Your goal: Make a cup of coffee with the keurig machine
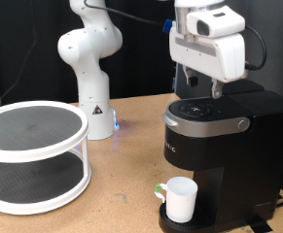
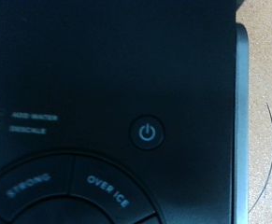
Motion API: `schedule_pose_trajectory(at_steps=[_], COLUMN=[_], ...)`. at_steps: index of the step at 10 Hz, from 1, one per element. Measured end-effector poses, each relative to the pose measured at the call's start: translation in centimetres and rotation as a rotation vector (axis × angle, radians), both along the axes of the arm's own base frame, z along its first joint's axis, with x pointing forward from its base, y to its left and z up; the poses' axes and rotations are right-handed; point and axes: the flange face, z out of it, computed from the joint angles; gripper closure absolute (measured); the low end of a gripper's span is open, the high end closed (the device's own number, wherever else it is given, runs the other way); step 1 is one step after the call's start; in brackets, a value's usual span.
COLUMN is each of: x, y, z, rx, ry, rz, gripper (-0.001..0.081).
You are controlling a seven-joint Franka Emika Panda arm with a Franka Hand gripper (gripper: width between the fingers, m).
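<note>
While the cup (image 1: 181,198) sits on the drip base under the spout, the gripper (image 1: 203,89) hovers above the keurig machine (image 1: 219,146) near its power button (image 2: 148,132); the fingers are open.

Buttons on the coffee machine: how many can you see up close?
3. On the keurig machine, the wrist view shows a round power button, a STRONG button and an OVER ICE button. More may lie beyond the picture's edge. The claw does not show there.
</note>
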Motion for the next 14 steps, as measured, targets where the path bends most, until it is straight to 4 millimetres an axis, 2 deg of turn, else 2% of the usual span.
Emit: schedule_pose_trajectory(at_steps=[1,2,4,5,6,7,8,9,14], x=[-0.1,-0.2,-0.5,-0.6,-0.7,-0.8,-1.0,-1.2,-1.8], y=[0.0,0.1,0.2,0.2,0.1,0.1,0.0,-0.1,-0.2], z=[-0.7,-1.3,-2.4,-2.8,-3.1,-3.4,-3.6,-3.7,-4.3], rx=[-0.004,-0.008,-0.015,-0.019,-0.026,-0.038,-0.043,-0.045,-0.053], ry=[-0.015,-0.023,-0.033,-0.04,-0.05,-0.064,-0.073,-0.076,-0.067], rz=[-0.002,-0.001,0.003,0.003,-0.007,-0.019,-0.025,-0.024,-0.025], gripper=[0.02,0.02,0.0487,0.0487,0.0663,0.0663,0.0771,0.0798,0.0805])
